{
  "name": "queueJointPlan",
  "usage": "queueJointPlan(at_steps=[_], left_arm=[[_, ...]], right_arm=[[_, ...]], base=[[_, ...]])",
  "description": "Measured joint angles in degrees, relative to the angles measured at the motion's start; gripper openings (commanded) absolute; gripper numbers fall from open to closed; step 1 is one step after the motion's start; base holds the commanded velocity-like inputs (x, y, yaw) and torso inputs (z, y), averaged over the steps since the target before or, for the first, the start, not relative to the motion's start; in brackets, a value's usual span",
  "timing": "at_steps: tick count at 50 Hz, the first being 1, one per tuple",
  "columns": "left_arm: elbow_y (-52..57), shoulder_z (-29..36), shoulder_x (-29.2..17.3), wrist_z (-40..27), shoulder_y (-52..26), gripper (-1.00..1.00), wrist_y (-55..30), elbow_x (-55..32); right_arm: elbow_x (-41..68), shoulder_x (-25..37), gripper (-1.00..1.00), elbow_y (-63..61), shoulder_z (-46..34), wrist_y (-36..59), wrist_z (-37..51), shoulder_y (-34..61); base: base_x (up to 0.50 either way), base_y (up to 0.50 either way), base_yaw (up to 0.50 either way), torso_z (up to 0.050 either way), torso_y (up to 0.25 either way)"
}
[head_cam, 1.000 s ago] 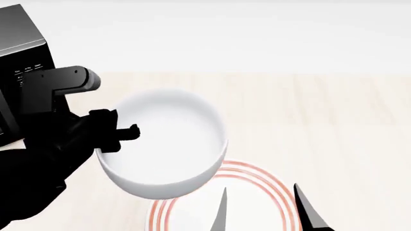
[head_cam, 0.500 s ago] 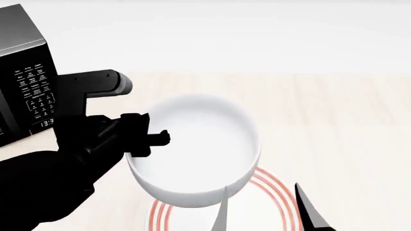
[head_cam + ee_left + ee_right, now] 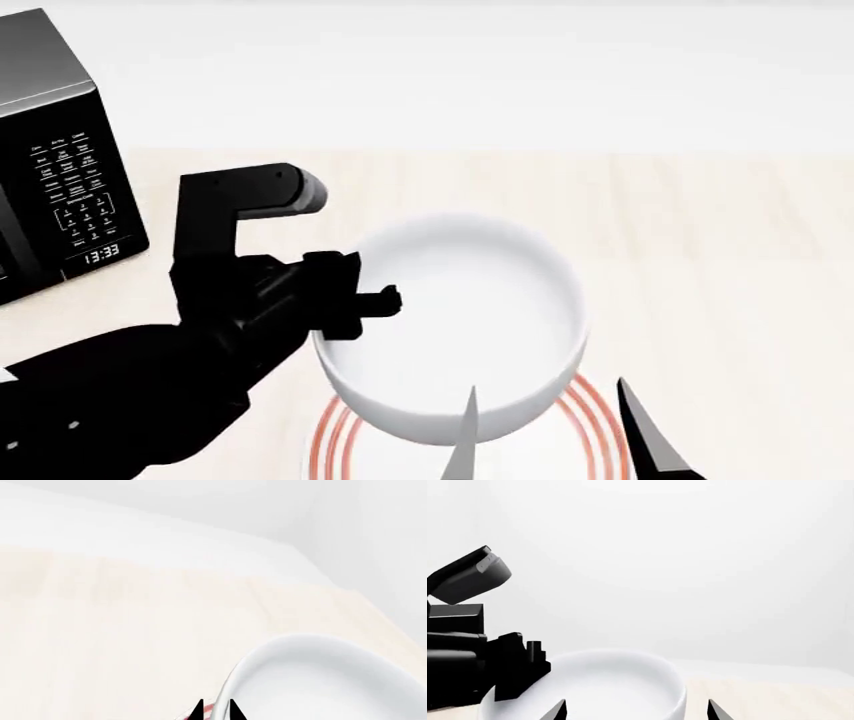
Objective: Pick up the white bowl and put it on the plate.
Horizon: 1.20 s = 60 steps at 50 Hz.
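Kitchen: microwave (image 3: 54, 160) on wooden counter (image 3: 721, 260)

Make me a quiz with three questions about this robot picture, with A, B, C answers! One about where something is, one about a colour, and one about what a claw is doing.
1. Where does the microwave stand in the head view?
A. far left of the table
B. on the plate
C. inside the bowl

2. What colour are the rings on the plate?
A. blue
B. red
C. green

3. What is the left gripper doing?
A. hanging open over bare table
B. pressing the microwave buttons
C. clamped on the white bowl rim

Answers: 1 A, it sits at the head view's left edge. 2 B, red arcs peek out beneath the bowl. 3 C, its fingers pinch the bowl's rim, holding it above the plate.
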Motion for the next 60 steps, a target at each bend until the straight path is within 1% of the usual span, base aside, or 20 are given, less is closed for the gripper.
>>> queueJointPlan(at_steps=[30,60], left_arm=[[-5.87,5.61,0.14,1.74,1.83,-1.00,6.71,-0.18],[-15.22,9.66,0.11,5.90,3.57,-1.00,15.02,0.92]], right_arm=[[0.69,0.41,1.00,-0.23,-0.19,0.25,0.26,0.25],[0.63,0.75,1.00,-0.53,-0.85,0.30,0.61,0.33]], base=[[0.00,0.00,0.00,0.000,0.000],[0.00,0.00,0.00,0.000,0.000]])
